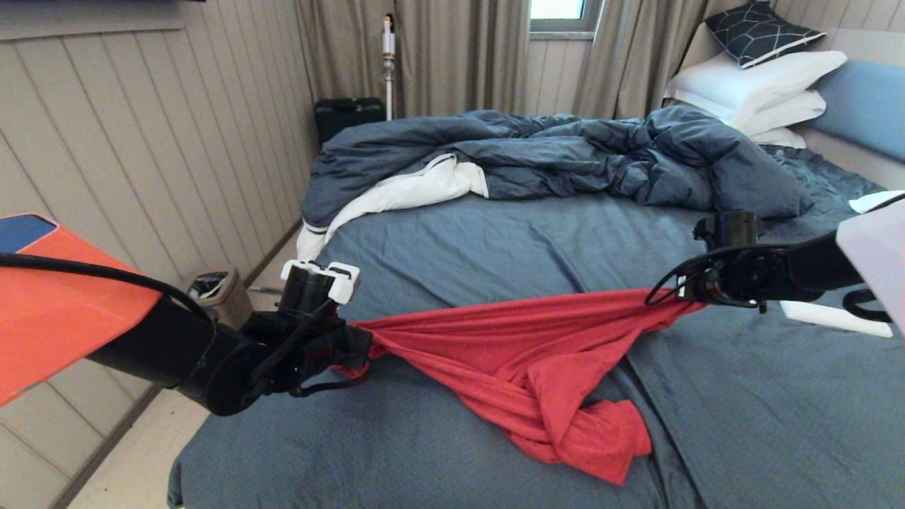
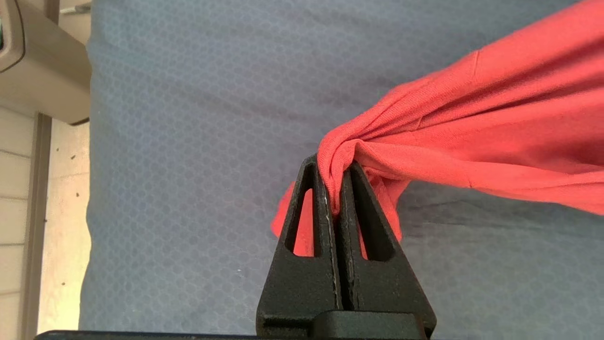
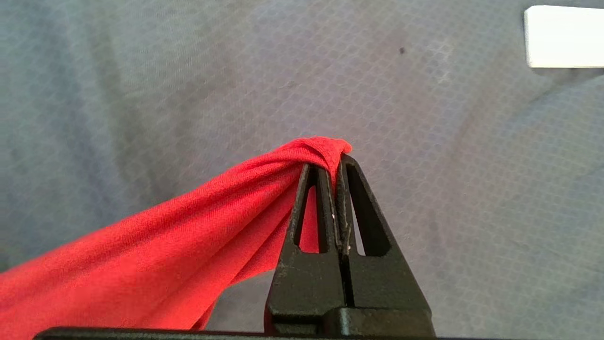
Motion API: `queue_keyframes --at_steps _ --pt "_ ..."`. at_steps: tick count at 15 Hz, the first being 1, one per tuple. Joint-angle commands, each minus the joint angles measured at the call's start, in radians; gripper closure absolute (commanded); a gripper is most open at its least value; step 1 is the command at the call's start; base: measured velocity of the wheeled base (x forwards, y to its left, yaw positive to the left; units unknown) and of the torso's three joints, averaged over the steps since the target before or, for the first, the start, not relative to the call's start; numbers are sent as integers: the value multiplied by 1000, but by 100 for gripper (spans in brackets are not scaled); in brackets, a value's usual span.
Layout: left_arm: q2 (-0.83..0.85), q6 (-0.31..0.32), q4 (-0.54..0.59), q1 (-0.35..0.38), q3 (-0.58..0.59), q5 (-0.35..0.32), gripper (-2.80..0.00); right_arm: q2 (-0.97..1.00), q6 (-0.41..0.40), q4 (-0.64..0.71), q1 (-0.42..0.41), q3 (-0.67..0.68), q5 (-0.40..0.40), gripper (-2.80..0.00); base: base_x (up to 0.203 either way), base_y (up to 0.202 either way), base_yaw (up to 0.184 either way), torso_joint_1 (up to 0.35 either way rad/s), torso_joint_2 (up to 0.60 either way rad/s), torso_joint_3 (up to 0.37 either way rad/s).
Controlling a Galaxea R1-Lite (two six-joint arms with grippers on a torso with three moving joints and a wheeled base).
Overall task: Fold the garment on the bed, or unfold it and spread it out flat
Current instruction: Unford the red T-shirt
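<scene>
Red garment [image 1: 523, 353] stretched above the near part of the bed [image 1: 495, 233], pulled into a tight band between two claws, with a twisted bunch sagging down onto the sheet in the middle, toward the near side. Left gripper [image 1: 357, 346] at the left edge of the mattress, clamped tight on a bunched fold of the cloth; same pinch seen close in the left wrist view [image 2: 336, 189]. Right gripper [image 1: 689, 297] further right and a little farther away, also closed hard on a fold, confirmed in the right wrist view [image 3: 336, 165]. Rumpled duvet [image 1: 565, 155] and white pillows [image 1: 749, 92] well apart at the far side.

Probable risks from here: too much pull between the claws, so thin jersey slipping out of one pinch or stretching out of shape. Also the hanging twist staying knotted when lowered, because both grips hold gathered folds, not clear corners or a seam. Then no flat spread, only a rope of cloth.
</scene>
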Motion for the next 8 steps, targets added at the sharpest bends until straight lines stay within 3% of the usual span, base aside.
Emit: queue_keyframes --at_steps 1,2,8 --pt "-1 -1 -3 -2 3 2 0 0 0 -2 11 5 0 0 0 0 0 0 0 0" --pt "-1 -1 -3 -2 3 2 0 1 0 -2 16 7 1 -280 0 0 0 0 0 0" --pt "0 -1 -2 -6 -7 2 0 -60 -8 0 20 43 26 -280 0 0 0 0 0 0"
